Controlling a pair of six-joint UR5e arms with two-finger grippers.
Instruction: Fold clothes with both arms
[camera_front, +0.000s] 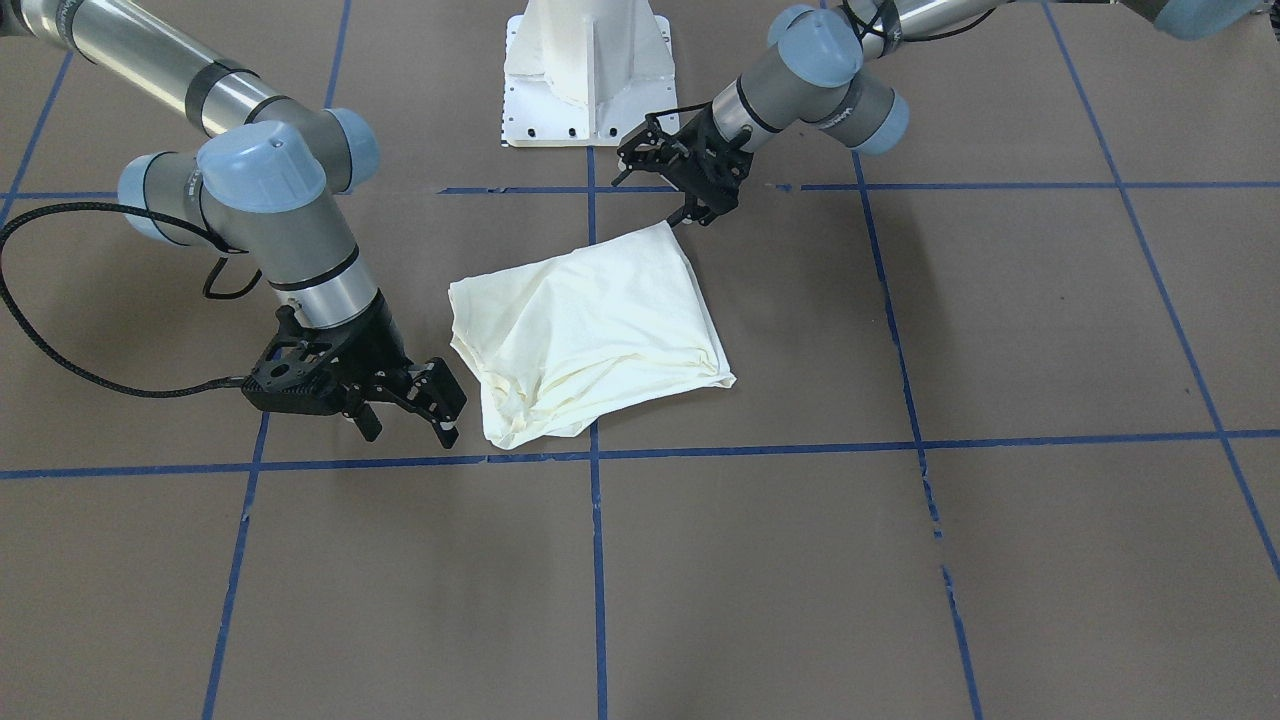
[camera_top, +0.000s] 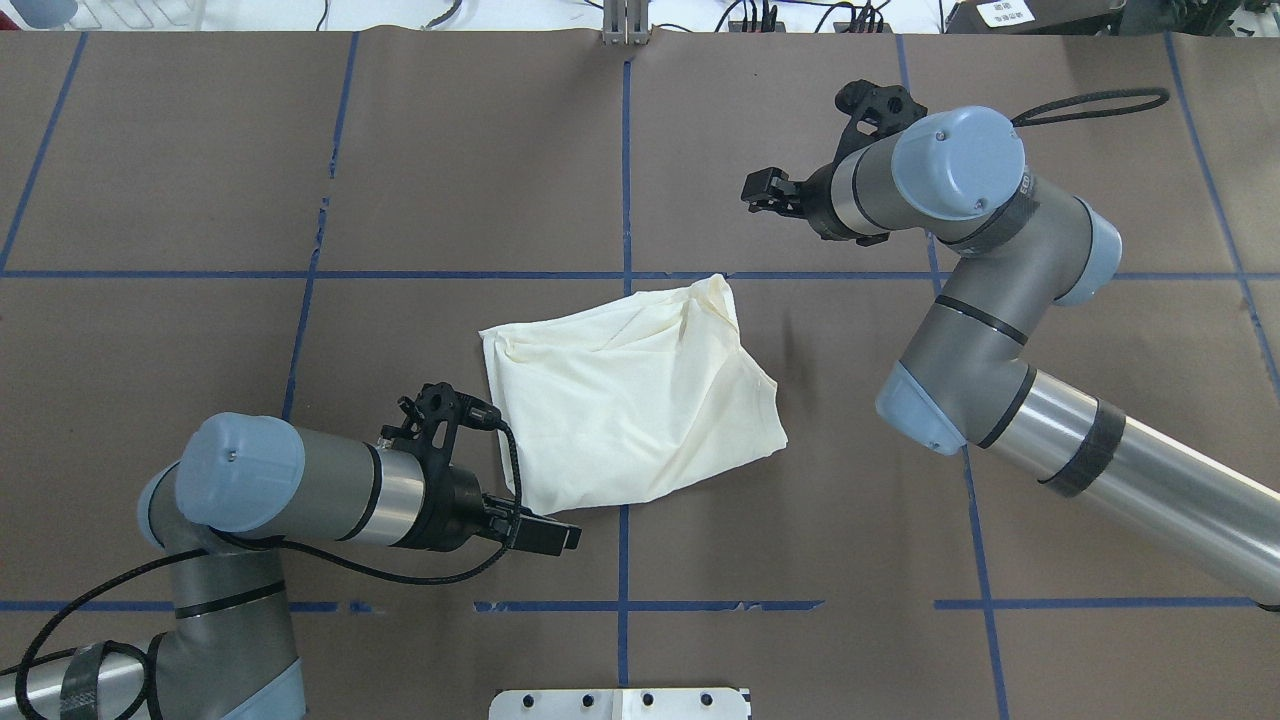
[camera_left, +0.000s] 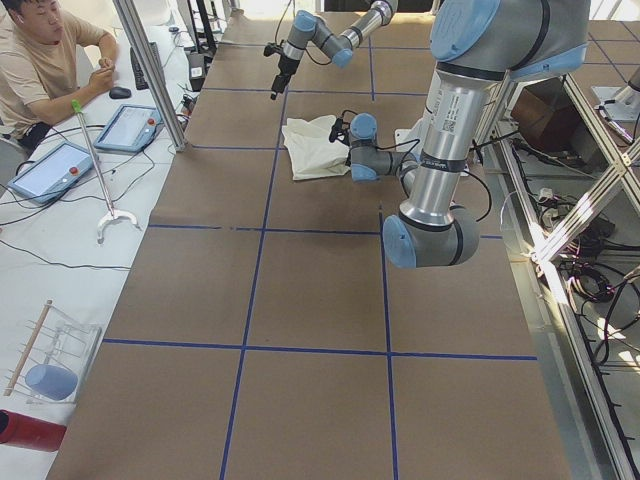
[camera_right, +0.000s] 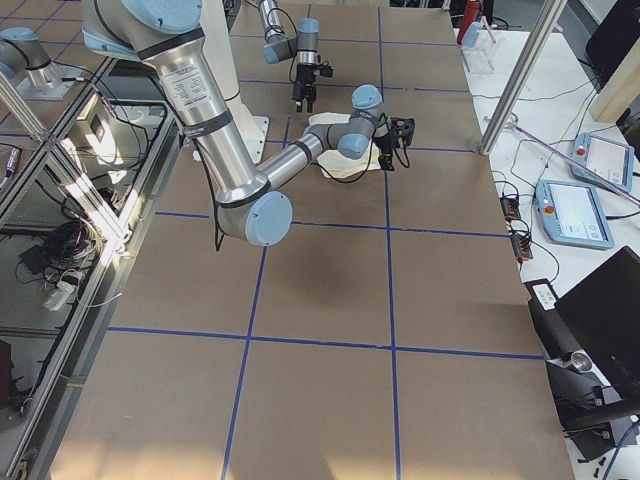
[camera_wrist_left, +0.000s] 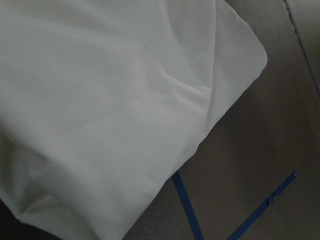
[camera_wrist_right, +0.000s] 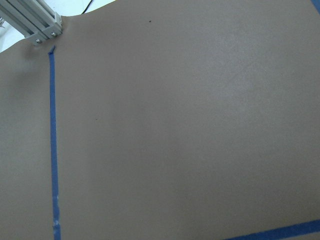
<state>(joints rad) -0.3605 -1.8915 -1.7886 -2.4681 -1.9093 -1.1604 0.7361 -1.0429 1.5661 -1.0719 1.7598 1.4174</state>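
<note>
T-shirt (camera_front: 590, 330) lies ungripped; right gripper (camera_front: 410, 430) wide open, left gripper (camera_front: 697, 217) wide open too.

Shirt (camera_front: 600, 330) flat on counter (camera_front: 900, 560), mid-counter, in front of base (camera_front: 585, 70). Left pincer (camera_front: 695, 215) just beside shirt corner nearest base, robot's left side. Right pincer (camera_front: 408, 420) just beside opposite corner, away from base, robot's right side.

cream shirt (camera_left: 312, 150), seemingly folded, on brown table (camera_left: 300, 300)
</note>
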